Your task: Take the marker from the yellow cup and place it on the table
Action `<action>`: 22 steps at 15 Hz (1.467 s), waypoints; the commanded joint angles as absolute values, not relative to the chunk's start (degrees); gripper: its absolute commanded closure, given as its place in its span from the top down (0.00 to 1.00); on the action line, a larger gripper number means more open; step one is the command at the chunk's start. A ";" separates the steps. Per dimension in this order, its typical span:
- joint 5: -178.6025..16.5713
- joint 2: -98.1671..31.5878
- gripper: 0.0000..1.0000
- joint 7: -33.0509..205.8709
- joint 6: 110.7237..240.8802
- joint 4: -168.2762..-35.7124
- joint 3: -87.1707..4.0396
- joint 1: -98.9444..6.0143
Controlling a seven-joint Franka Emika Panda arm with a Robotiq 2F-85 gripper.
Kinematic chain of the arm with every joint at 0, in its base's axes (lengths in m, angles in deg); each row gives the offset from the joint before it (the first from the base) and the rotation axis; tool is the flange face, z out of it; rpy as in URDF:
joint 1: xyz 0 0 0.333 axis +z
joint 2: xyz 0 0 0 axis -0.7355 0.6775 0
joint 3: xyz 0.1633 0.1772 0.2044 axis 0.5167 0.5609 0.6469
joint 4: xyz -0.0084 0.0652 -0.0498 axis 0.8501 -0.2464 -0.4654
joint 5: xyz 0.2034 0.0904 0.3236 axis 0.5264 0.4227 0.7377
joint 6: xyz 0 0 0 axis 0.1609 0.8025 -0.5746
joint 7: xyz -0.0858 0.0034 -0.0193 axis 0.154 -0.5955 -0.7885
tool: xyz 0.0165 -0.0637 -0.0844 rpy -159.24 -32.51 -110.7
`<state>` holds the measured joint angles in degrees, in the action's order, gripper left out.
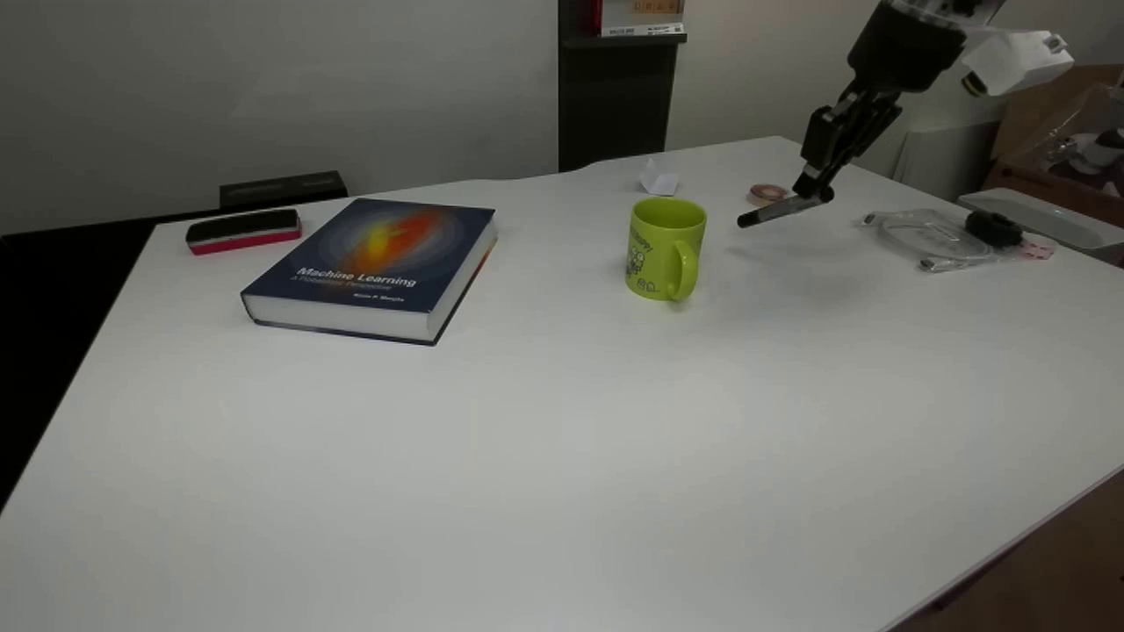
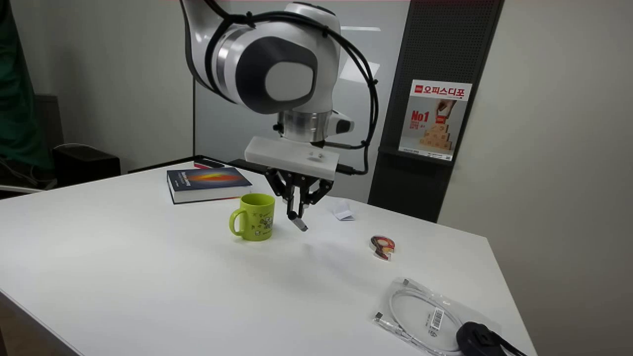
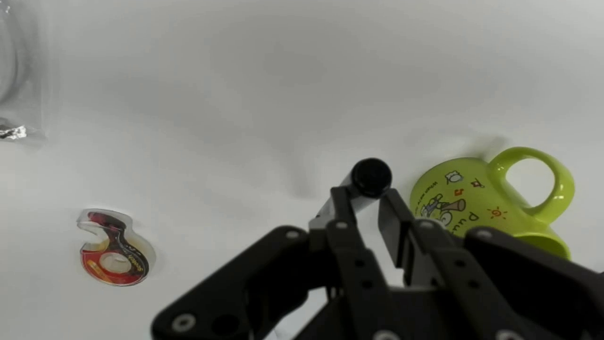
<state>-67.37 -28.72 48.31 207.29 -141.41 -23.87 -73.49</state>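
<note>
The tool [image 3: 364, 194] was clenched on the marker [image 1: 784, 210], its fingers [image 3: 340, 202] either side of it near the upper end. It held the marker in the air beside the yellow cup [image 2: 258, 218] — wholly out of it, tilted, the free end hanging lower and clear of the bench [image 1: 562, 474]. In the wrist view a finger covered the contact, so I could not tell whether the grip bore on the barrel alone or partly on the dark end [image 3: 372, 177].

The marker looked light and stiff, slim and round, probably smooth. I judged its weight no trouble: a modest squeeze should have carried it, with little risk of crushing. The likelier bother was swivel — held so near one end, with most of its length out to one side, it could pivot once the lower end met the bench. A hold square across mid-barrel would have been steadier. With this one, the sensible course seemed to be levelling the marker first, lowering it slowly, and parting the fingers only once it lay along the surface. Being round, it might roll when freed, so a spot well apart from the yellow cup and the tape dispenser [image 3: 134, 260] looked best.
</note>
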 commanded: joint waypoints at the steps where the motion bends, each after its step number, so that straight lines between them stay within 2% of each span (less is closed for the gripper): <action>1: -68.61 -27.38 0.05 47.63 206.26 -137.92 -25.57 -71.24; 7: -68.06 -27.27 0.05 47.08 206.84 -137.76 -25.34 -70.58; 8: -67.98 -27.08 0.21 47.04 206.81 -137.64 -25.30 -70.57; 12: -67.97 -27.04 0.21 47.05 206.83 -137.84 -25.29 -70.58; 13: -69.26 -28.24 0.05 48.93 208.31 -138.74 -26.74 -68.77; 17: -71.98 -28.41 0.05 52.03 217.72 -141.09 -28.48 -65.76; 22: -72.50 -26.79 0.05 53.44 222.38 -142.87 -29.31 -63.77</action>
<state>-72.64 -27.07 51.80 219.93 -141.67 -27.74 -65.65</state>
